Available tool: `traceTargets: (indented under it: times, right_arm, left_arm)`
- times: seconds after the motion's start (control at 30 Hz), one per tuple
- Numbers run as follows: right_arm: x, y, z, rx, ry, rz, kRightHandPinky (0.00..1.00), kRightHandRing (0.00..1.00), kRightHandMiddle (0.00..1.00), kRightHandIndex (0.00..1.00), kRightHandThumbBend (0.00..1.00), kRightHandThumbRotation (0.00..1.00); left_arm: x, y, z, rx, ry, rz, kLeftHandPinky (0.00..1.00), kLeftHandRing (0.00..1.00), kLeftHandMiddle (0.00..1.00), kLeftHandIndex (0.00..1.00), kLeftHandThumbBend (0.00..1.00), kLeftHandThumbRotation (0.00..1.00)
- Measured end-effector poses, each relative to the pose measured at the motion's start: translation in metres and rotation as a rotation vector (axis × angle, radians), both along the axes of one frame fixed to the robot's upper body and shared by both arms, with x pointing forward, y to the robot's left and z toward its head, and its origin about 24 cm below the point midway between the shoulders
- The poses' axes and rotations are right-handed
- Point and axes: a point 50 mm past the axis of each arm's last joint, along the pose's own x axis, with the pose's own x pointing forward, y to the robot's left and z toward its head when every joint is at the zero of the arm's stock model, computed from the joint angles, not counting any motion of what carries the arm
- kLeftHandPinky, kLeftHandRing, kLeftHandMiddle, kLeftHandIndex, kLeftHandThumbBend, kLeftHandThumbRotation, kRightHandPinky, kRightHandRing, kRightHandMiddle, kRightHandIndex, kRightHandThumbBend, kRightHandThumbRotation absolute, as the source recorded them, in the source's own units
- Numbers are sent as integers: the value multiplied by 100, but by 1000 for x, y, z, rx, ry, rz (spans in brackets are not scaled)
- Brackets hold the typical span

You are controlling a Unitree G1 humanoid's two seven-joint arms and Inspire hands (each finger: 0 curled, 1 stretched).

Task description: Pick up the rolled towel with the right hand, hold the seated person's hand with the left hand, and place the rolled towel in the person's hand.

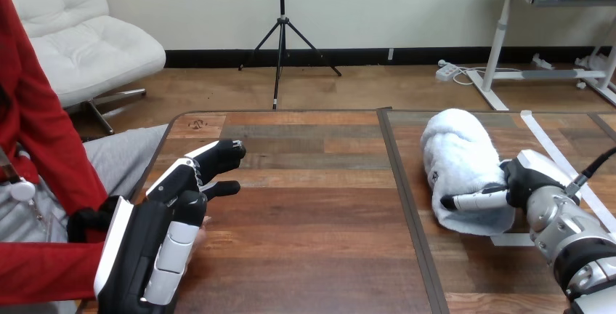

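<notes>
Towel: rolled towel (465,155) on the table's (305,245) right side; we judge it soft, light; grasp mid-roll.
Right hand (524,183): touches its near end; grip unclear to us.
Left hand (173,212): relaxed, unclenched.

fluffy cloth towel (461,158), matt wooden table (305,212)

Wooden table (305,183) with a rolled towel (465,158) on its right part.
A dark seam (404,198) runs from front to back across the planked top. The white towel lies just right of it, and a strip of white tape (558,155) is stuck beside the towel.
</notes>
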Motion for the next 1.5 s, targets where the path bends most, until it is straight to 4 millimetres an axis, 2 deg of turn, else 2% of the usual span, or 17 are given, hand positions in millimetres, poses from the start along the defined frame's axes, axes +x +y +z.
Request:
traceTargets:
  times: [0.13, 0.23, 0.5, 0.83, 1.5]
  right_arm:
    - [1, 1, 0, -15, -10, 5, 48, 62, 67, 69, 100, 20]
    - [1, 2, 1, -26, -17, 10, 42, 54, 60, 64, 98, 14]
    - [2, 5, 1, -37, -47, 26, 40, 50, 55, 55, 84, 3]
    - [3, 8, 1, -42, -100, 44, 36, 45, 49, 49, 71, 0]
    - [-2, 8, -4, -22, -143, 66, 38, 46, 50, 47, 69, 0]
  left_arm:
    - [-1, 0, 0, 0, -1, 1, 74, 83, 80, 76, 74, 100]
    - [-1, 1, 0, 2, -5, 2, 74, 83, 80, 76, 73, 100]
    - [-1, 1, 2, 4, -18, 7, 74, 82, 81, 76, 71, 99]
    - [-2, 2, 3, 7, -27, 8, 74, 84, 82, 77, 69, 99]
    - [-2, 2, 3, 6, -31, 9, 74, 85, 82, 77, 71, 99]
